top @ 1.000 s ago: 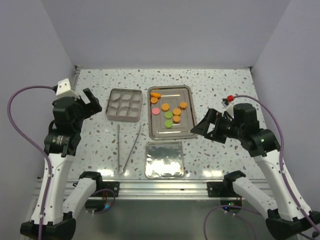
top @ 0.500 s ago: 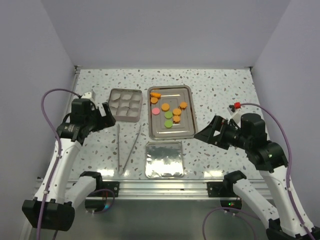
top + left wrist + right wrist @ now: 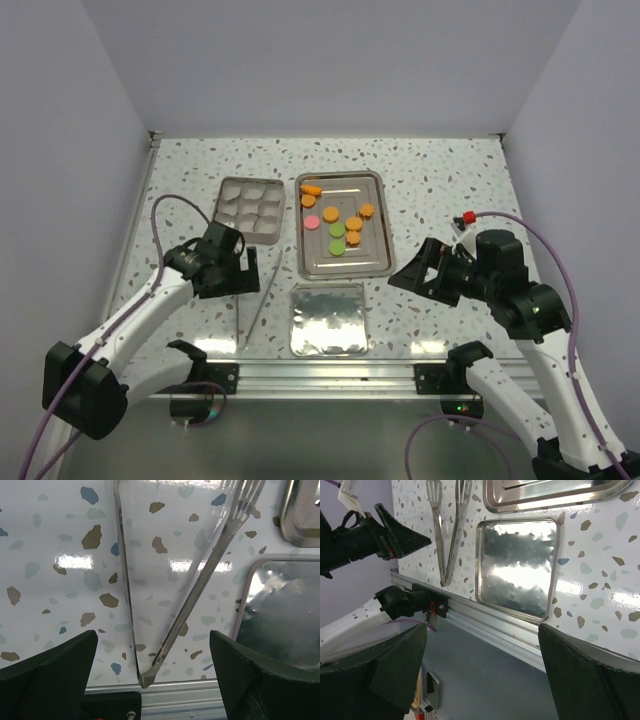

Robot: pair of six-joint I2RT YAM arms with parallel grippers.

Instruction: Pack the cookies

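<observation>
Orange, green, pink cookies (metal tray).

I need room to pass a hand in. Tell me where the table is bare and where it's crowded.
Bare: the far strip of table behind the box and tray, and the patch right of the tray. Crowded: the middle, where box, tray, tongs and lid lie close.

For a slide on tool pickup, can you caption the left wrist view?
Open left gripper hovers over metal tongs lying on the speckled table beside a shiny square tray.
</observation>
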